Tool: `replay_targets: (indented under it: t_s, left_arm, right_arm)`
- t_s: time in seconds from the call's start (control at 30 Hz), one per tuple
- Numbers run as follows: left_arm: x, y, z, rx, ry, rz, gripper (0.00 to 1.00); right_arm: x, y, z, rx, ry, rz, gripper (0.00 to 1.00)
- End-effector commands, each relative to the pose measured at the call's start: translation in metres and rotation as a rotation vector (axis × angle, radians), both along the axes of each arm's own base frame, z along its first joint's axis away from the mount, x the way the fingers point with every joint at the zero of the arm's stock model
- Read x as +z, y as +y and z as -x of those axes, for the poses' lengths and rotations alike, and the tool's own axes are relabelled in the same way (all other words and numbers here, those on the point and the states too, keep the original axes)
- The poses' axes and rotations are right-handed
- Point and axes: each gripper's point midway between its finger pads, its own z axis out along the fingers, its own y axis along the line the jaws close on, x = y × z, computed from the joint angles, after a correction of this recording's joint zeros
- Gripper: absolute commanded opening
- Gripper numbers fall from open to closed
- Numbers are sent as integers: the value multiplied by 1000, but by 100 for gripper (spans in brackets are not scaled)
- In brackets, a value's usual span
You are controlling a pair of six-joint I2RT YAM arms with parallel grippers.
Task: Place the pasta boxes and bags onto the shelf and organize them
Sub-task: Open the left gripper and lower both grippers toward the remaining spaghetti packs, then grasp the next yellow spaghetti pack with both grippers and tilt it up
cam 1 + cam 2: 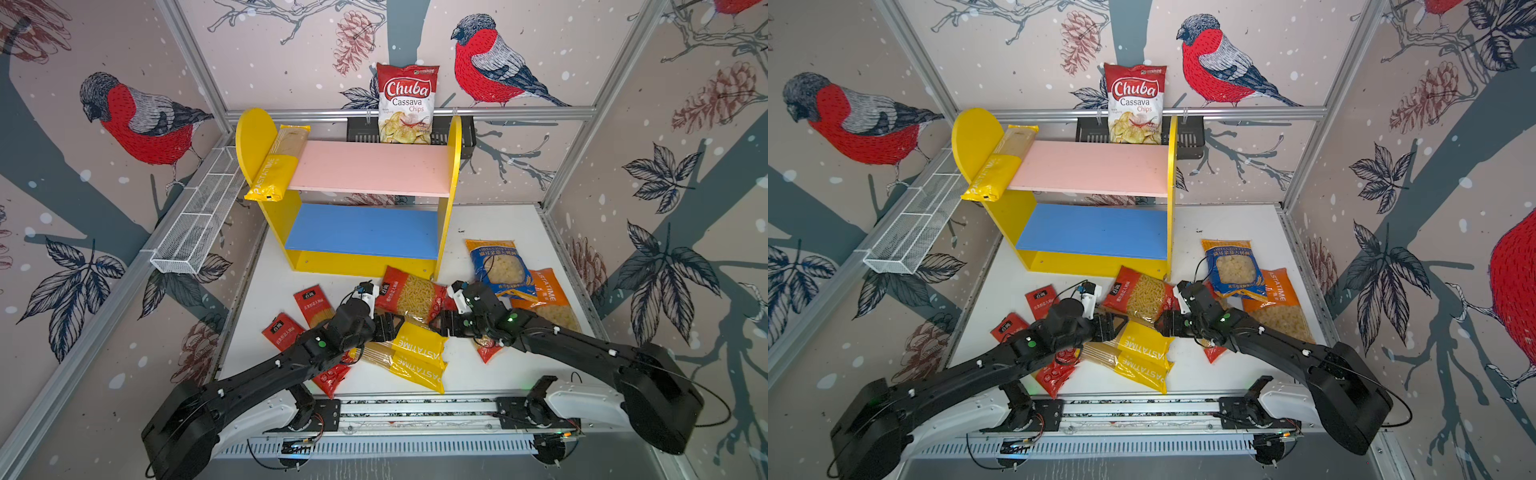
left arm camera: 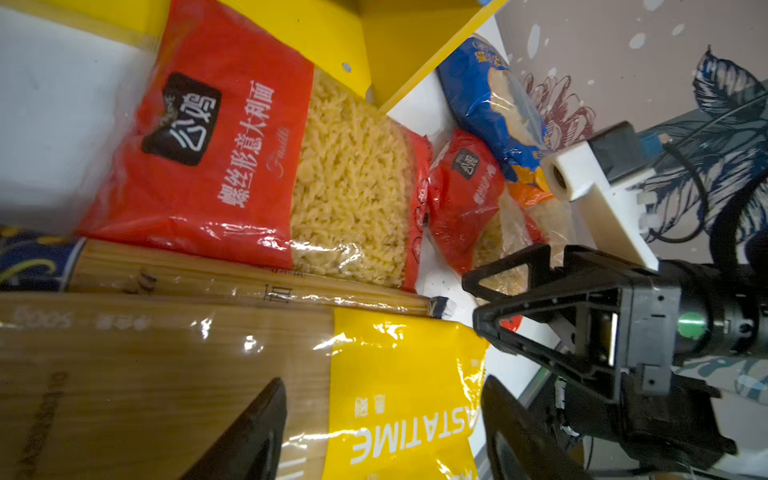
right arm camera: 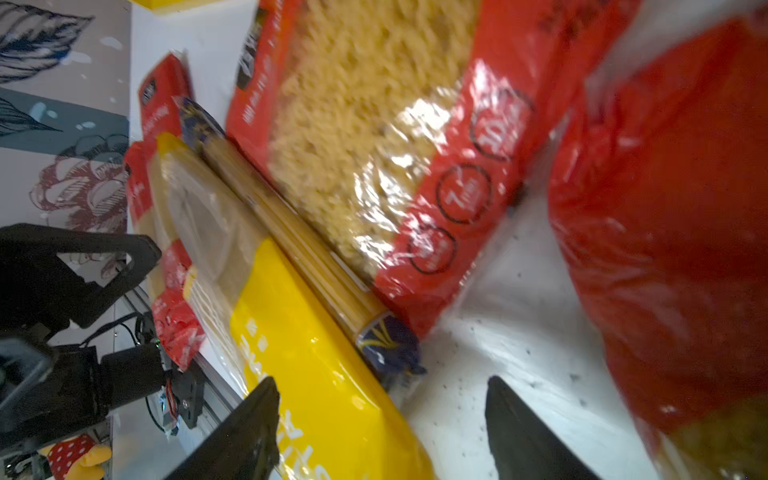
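The shelf [image 1: 374, 166] stands at the back, with one long yellow PASTATIME pack [image 1: 278, 166] on the left end of its pink board. Two more yellow packs [image 1: 419, 345] lie stacked on the table in front, beside a dark blue spaghetti pack [image 2: 208, 274]. My left gripper [image 2: 382, 428] hangs open over the top pack's yellow end. My right gripper [image 3: 382, 424] faces it from the other side, open over the same end and bare table. A red fusilli bag [image 1: 411, 295], a blue bag [image 1: 498, 266], an orange bag [image 1: 548, 295] and red spaghetti packs [image 1: 313, 305] lie around.
A Chuba chips bag [image 1: 407, 104] stands in a black basket [image 1: 465, 133] behind the shelf. A white wire rack [image 1: 199, 224] hangs on the left wall. A small red bag [image 1: 488, 351] lies under my right arm. The arms' base rail [image 1: 415, 409] borders the front.
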Motion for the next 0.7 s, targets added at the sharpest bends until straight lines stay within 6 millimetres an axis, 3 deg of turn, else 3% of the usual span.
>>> replay_targets:
  t_s: [0.0,0.2,0.37,0.53,0.67]
  left_arm:
    - [11,-15,-12,42,-43,84,71]
    - [-26,-14,-8,58,56,44,64]
    - [-37,-13,-6,78,105,52,59]
    - [-11,-10,-16,86,83,126,59]
    - [22,5,-31,123,-6,185,61]
  right_arm:
    - [-3,13,20,97,58,-93,78]
    - [-8,30,31,137,84,-196,73]
    - [0,41,23,126,66,-298,55]
    - [19,48,20,130,52,-394,24]
    - [40,49,14,107,34,-459,13]
